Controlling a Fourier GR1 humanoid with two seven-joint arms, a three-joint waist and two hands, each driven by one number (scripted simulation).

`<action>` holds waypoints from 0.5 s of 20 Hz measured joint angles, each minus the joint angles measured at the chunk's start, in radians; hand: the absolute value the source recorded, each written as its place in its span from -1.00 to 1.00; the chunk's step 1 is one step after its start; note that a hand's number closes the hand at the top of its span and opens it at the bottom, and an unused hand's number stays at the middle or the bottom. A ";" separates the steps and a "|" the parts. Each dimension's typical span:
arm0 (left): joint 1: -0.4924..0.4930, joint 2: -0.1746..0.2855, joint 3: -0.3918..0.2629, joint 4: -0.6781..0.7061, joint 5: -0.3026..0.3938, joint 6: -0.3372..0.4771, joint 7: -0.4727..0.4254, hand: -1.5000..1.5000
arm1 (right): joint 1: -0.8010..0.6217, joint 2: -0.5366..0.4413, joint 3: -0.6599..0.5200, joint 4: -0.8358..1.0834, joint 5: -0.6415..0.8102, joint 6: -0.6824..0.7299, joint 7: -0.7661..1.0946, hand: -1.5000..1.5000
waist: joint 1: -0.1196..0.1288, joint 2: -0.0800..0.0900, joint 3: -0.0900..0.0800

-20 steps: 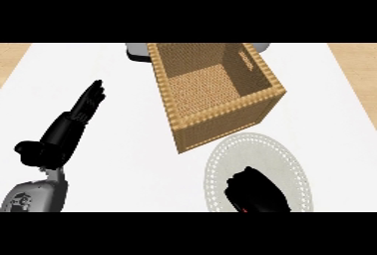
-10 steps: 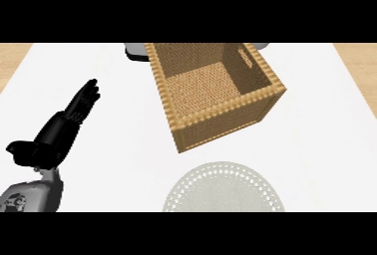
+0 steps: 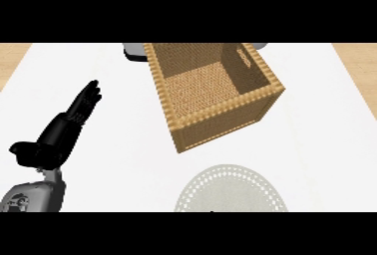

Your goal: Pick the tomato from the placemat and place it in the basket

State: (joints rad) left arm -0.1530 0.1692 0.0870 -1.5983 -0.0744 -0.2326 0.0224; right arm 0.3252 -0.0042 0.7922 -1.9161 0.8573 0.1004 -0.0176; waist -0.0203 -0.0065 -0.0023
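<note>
A black left hand on a grey forearm is seen at the view's left, held over the white counter top. Its fingers are stretched out straight and kept close together, pointing away from the robot and a little to the right. Nothing is held in them, and the thumb is seen jutting out to the left at the hand's base. Whether the fingers touch the counter cannot be told.

To the right of the fingertips, and well apart from them, a tan, square-sided basket of woven wicker is set on the counter. It is open at the top and turned askew to the counter's edges, and a slot handle is cut in the wall farthest from the fingers.

Beyond the fingertips and to their right, part of a grey and dark object is seen behind the basket's far corner; what it is cannot be told.

A round, pale grey placemat with a lacy pierced border lies to the right of the fingers and nearer the robot than they are, close to the basket's near corner but apart from it. It is cut off by the view's lower edge.

The tomato is shown nowhere in the head view, so its place cannot be told. The right hand is likewise not shown, and the state of its fingers cannot be told.
</note>
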 measured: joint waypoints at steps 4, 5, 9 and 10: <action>0.008 0.003 -0.005 -0.010 -0.004 -0.003 -0.002 0.00 | -0.033 -0.026 -0.006 -0.011 0.035 -0.050 0.062 1.00 | 0.005 -0.001 -0.001; 0.009 0.004 -0.008 -0.016 -0.004 -0.006 0.004 0.00 | -0.043 -0.033 -0.010 -0.019 0.045 -0.061 0.078 1.00 | 0.007 -0.001 -0.001; -0.006 0.004 -0.005 0.000 -0.004 -0.006 0.001 0.00 | -0.117 -0.068 -0.012 -0.051 0.056 -0.103 0.166 1.00 | 0.012 0.003 -0.001; -0.014 0.002 -0.008 -0.001 -0.007 -0.003 0.006 0.00 | -0.145 -0.073 -0.022 -0.065 0.052 -0.105 0.193 1.00 | 0.014 0.004 -0.001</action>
State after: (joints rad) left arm -0.1665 0.1708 0.0794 -1.5988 -0.0811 -0.2355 0.0289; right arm 0.1798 -0.0774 0.7706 -1.9813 0.9090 -0.0048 0.1756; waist -0.0059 -0.0024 -0.0033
